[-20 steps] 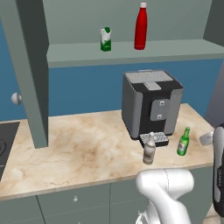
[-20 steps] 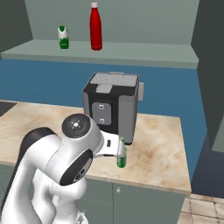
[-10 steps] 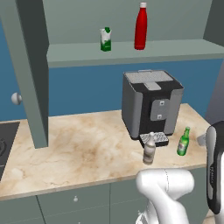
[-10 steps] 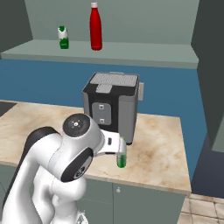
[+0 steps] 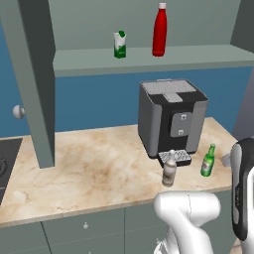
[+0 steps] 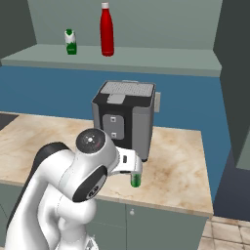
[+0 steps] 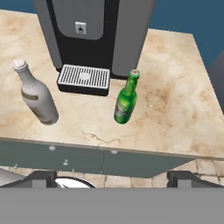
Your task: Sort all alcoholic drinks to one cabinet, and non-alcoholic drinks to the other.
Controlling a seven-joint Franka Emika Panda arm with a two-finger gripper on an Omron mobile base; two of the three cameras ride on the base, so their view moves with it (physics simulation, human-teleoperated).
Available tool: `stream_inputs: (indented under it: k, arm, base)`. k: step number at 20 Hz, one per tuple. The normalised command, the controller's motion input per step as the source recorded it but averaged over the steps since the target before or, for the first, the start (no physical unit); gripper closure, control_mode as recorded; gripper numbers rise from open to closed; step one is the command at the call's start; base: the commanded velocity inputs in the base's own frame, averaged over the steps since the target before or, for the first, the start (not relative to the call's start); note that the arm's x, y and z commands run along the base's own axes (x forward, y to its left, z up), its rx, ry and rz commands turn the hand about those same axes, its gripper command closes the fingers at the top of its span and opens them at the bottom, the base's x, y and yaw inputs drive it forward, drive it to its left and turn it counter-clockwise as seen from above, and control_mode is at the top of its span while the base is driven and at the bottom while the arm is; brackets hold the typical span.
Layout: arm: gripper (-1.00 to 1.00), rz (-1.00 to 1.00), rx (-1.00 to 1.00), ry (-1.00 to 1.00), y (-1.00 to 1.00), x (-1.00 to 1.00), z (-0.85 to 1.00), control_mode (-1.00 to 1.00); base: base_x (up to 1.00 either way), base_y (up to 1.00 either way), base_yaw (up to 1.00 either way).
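Claw (image 7: 111, 177) open, holding nothing, hovering off the worktop (image 7: 175, 109) edge; green bottle (image 7: 126, 98) and grey bottle (image 7: 37, 95) stand before the coffee machine (image 7: 94, 26).

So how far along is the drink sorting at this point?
Done: the red bottle and the small carton stand together on the cabinet shelf. In hand: nothing; the gripper is open, facing the counter edge. Left: the green bottle and the grey-beige bottle are both on the counter by the coffee machine, to go in the other cabinet.
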Motion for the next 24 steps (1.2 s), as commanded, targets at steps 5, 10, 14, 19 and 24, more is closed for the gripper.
stream_inputs:
  k: [5, 10, 14, 19, 24]
  arm:
    - [-1.0, 0.0, 0.0, -0.02, 0.0, 0.17, -0.16, -1.0]
    - [-1.0, 0.0, 0.0, -0.01, 0.0, 0.19, -0.17, -1.0]
    - [-1.0, 0.0, 0.0, 0.0, 0.0, 0.21, -0.17, -1.0]
    - [-1.0, 0.0, 0.0, 0.0, -0.01, 0.22, -0.19, -1.0]
    - [-1.0, 0.0, 0.0, 0.0, -0.04, 0.21, -0.19, -1.0]
  base:
    - [0.0, 0.0, 0.0]
    - [0.0, 0.0, 0.0]
    - [0.0, 0.0, 0.0]
    - [0.0, 0.0, 0.0]
    - [0.0, 0.0, 0.0]
